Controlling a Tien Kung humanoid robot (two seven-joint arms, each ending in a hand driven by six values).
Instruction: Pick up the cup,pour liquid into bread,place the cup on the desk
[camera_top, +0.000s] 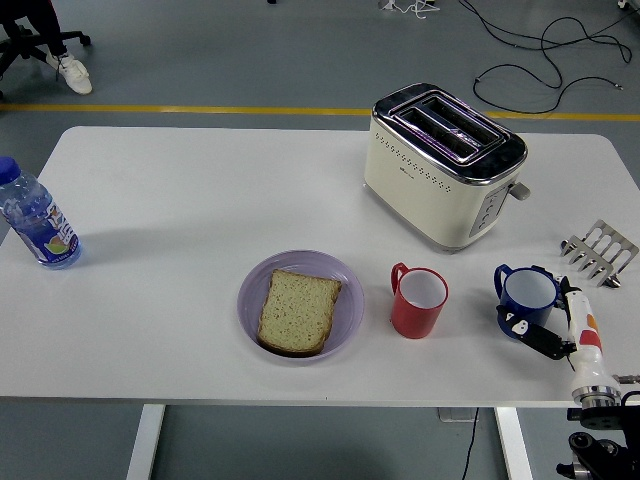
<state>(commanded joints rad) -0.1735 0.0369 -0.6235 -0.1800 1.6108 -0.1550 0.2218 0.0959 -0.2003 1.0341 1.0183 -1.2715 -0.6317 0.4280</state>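
Observation:
A blue cup (527, 292) with a white inside stands upright at the table's right front, its handle pointing left. My right hand (553, 330) comes up from the lower right corner; its black thumb lies on the cup's lower front wall and its other black finger is at the cup's back, so it is shut on the cup. A slice of bread (298, 311) lies on a purple plate (347, 278) near the table's middle front. My left arm does not show.
A red cup (418, 301) stands between plate and blue cup. A cream toaster (440, 165) sits behind them. A metal toast rack (598, 252) is at the right edge, a water bottle (37, 222) at the far left. A person's shoe shows top left.

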